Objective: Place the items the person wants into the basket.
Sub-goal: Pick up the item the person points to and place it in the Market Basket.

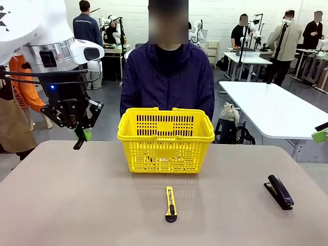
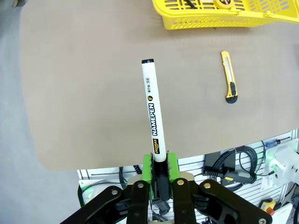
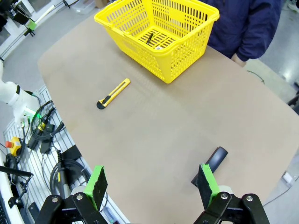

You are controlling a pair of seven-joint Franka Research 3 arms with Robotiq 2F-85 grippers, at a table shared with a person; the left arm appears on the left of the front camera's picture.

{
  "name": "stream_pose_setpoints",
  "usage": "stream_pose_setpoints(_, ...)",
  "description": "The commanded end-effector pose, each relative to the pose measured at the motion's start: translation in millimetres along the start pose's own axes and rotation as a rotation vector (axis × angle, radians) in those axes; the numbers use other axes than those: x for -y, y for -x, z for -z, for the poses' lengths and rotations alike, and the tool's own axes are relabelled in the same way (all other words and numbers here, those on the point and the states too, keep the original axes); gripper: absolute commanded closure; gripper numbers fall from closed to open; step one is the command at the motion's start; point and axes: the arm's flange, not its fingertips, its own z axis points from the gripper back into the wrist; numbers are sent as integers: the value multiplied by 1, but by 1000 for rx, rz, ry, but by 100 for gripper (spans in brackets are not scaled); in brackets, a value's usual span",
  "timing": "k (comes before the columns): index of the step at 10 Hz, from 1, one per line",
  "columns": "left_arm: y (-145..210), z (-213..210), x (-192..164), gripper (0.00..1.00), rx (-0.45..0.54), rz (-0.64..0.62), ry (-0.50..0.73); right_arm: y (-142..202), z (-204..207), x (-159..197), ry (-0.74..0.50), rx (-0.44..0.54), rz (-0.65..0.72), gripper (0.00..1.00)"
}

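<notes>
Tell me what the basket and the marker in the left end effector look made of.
Basket: bright yellow moulded plastic by the look, slotted mesh walls, slight sheen. Marker, clamped in the shut left end effector: smooth white barrel with black print, probably plastic; its black cap end sits between the green pads.

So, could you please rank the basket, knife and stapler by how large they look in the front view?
1. Basket, by far the largest.
2. and 3. Stapler and knife look about alike in length; the stapler looks bulkier, but its angle makes ranking unsure.
</notes>
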Motion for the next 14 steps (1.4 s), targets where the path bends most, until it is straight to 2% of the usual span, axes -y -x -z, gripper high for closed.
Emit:
stream_pose_setpoints(1, 1, -2, -1, 100, 0, 3, 9, 0, 0, 2, -6, -2, 4, 0)
stream_pose_setpoints(4, 1, -2, -1, 100, 0, 3, 9, 0, 0, 2, -6, -2, 4, 0)
stream_pose_setpoints(5, 0, 0, 0, 85, 1, 1, 0, 0, 0, 2, -6, -2, 4, 0)
stream_pose_setpoints(6, -30, -1, 15, 85, -5, 141, 26, 0, 0, 2, -6, -2, 4, 0)
stream_pose_setpoints(7, -57, -1, 50, 85, 28, 318, 31, 0, 0, 2, -6, -2, 4, 0)
stream_pose_setpoints(8, -80, -1, 65, 85, 50, 410, -11, 0, 0, 2, -6, -2, 4, 0)
stream_pose_setpoints(9, -124, 2, 86, 85, 45, 505, -27, 0, 0, 2, -6, -2, 4, 0)
stream_pose_setpoints(12, -182, 19, 131, 85, 5, 786, -101, 0, 0, 2, -6, -2, 4, 0)
stream_pose_setpoints(14, -196, 37, 150, 85, -18, 907, -84, 0, 0, 2, -6, -2, 4, 0)
